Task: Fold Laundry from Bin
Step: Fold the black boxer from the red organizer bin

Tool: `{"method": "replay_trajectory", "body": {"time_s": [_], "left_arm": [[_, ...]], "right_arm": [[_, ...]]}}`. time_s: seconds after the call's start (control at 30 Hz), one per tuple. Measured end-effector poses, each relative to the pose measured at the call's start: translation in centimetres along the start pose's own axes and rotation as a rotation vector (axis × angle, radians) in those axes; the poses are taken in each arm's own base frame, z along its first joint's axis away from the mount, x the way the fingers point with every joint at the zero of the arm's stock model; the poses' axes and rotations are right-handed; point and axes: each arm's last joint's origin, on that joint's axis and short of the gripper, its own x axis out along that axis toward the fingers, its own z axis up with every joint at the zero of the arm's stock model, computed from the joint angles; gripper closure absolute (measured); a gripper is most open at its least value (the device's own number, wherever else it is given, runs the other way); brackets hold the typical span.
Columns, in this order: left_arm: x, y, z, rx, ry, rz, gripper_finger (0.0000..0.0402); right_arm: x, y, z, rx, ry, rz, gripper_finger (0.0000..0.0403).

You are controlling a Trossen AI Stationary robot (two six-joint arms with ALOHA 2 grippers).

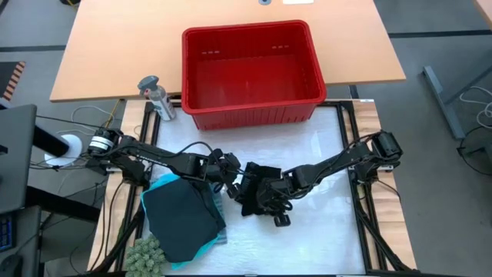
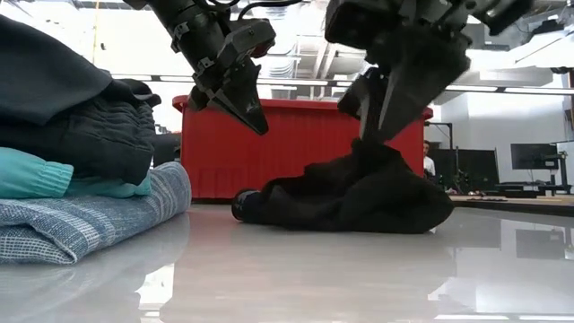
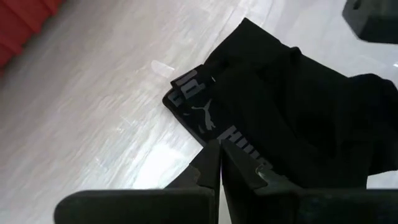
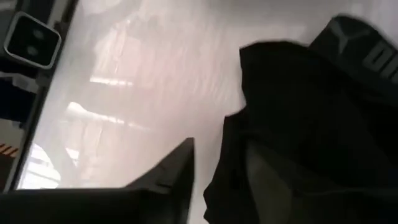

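The right gripper (image 2: 381, 126) sinks its tips into the black garment (image 2: 359, 193) — whether they pinch cloth cannot be told. In its wrist view one finger (image 4: 171, 171) shows; the other is behind cloth. The stack (image 2: 81, 179) is cut off by the low view's edge. The bin (image 2: 296, 148) hides behind both arms there. The left wrist view catches only the bin's corner — blurred.

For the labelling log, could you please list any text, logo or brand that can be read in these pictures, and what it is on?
"PUMA", partly readable, with a leaping-cat logo, repeated on the waistband of the black garment lying on the table.
The same waistband in the right wrist view: logo visible, letters too blurred to read.
Nothing readable on the red bin or the grey bottle.
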Motion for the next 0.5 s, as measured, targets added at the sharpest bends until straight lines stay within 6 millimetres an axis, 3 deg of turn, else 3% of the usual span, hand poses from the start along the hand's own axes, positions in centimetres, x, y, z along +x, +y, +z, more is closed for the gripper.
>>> {"method": "replay_trajectory", "body": {"time_s": [0.23, 0.33, 0.5], "left_arm": [[0.0, 0.1, 0.0, -0.025, -0.009, 0.017, 0.0401], [0.0, 0.1, 0.0, -0.027, -0.014, 0.026, 0.0401], [0.0, 0.1, 0.0, -0.028, -0.015, 0.031, 0.0401]], "right_arm": [[-0.9, -0.3, 1.3, 0.065, -0.031, -0.001, 0.015], [-1.7, -0.6, 2.2, 0.088, -0.037, 0.04, 0.0147], [-4.7, -0.5, 4.4, 0.031, -0.053, 0.044, 0.0164]]}}
